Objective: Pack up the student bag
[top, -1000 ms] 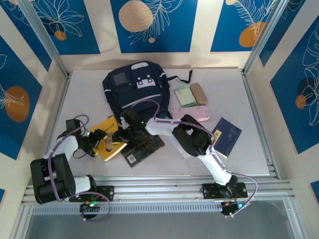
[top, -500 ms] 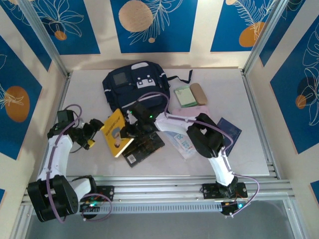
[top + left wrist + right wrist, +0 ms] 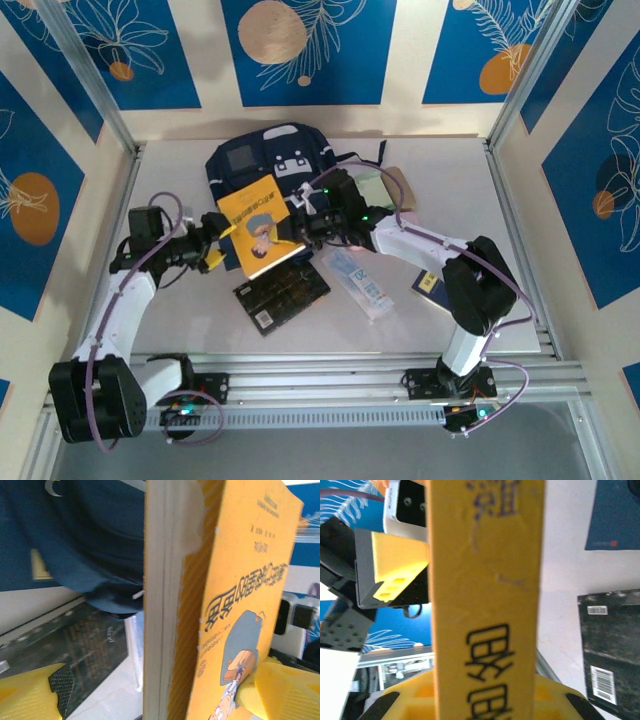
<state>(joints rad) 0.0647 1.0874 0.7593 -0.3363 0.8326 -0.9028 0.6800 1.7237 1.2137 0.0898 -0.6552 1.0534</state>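
Note:
The student bag [image 3: 270,165], a navy backpack, lies at the back of the table; its dark fabric also shows in the left wrist view [image 3: 90,540]. A yellow book [image 3: 258,228] is held up in the air just in front of the bag. My right gripper [image 3: 303,228] is shut on the book's right edge, and the spine [image 3: 485,580] runs up between its yellow fingers [image 3: 485,702]. My left gripper [image 3: 212,250] stands open around the book's left side [image 3: 220,605], with a wide gap between its left finger [image 3: 25,697] and the page edge.
A black book [image 3: 283,292] lies on the table below the yellow one, a clear-wrapped packet [image 3: 362,283] to its right. A navy booklet [image 3: 428,281] peeks from under the right arm. A green notepad [image 3: 372,187] and a tan case [image 3: 401,183] sit right of the bag.
The yellow book has risen off the table and moved back toward the bag with the right gripper. The left gripper's jaws have widened off the book, and its arm has followed upward.

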